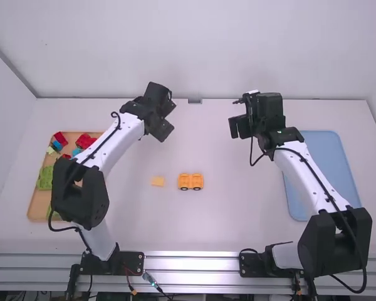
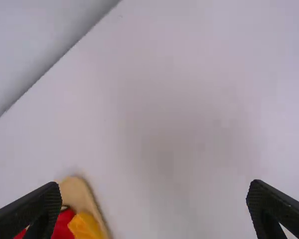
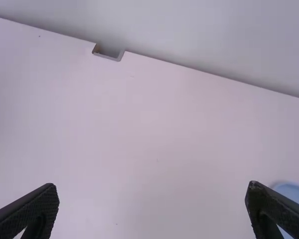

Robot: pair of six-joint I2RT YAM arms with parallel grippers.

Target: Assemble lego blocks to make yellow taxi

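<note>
Sitting upright on dark wheels near mid-table, our two-humped orange-yellow car (image 1: 190,181) has a flat yellow piece (image 1: 158,181) near it. Our tan tray (image 1: 34,210) holds red (image 1: 61,138), blue (image 1: 57,145) and green blocks (image 1: 45,178); the right arm overlaps our blue tray (image 1: 329,163). Our left gripper (image 1: 165,119) and right gripper (image 1: 239,126) both stand wide.
</note>
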